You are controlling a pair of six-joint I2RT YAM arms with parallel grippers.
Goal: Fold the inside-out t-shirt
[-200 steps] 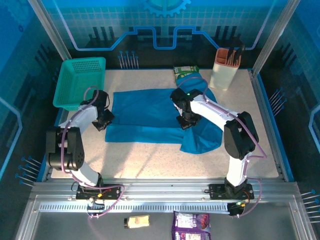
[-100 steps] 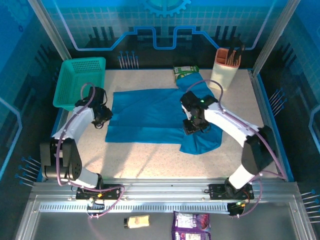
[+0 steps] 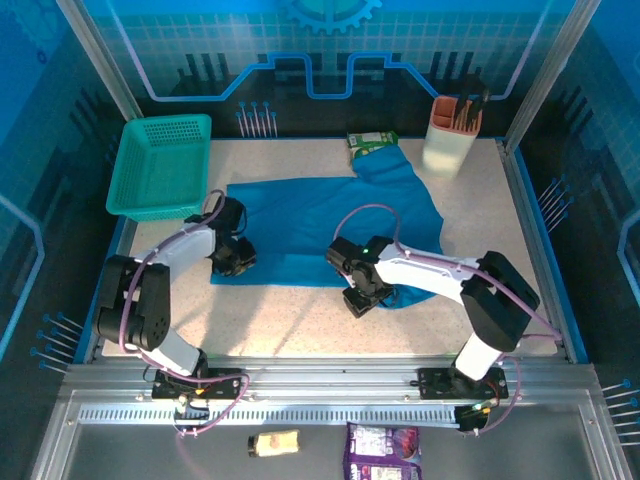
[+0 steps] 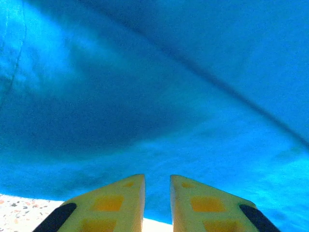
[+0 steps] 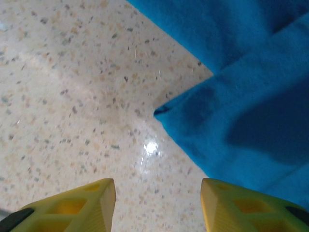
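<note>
The t-shirt (image 3: 320, 222) lies spread on the table (image 3: 300, 322), its blue cloth right ahead of the left gripper (image 4: 157, 183), jaws parted just a crack and empty, its corner ahead-right of the right gripper (image 5: 158, 189), jaws half open, holding nothing

The right arm (image 3: 430, 272) hides part of the shirt's (image 3: 300, 225) near right edge in the top view, and what stands in the holder (image 3: 448, 140) is too small to tell. The left fingers (image 4: 116, 203) and right fingers (image 5: 82, 208) are cut off by the bottom edge of their wrist views, where the shirt also runs out of frame.
</note>
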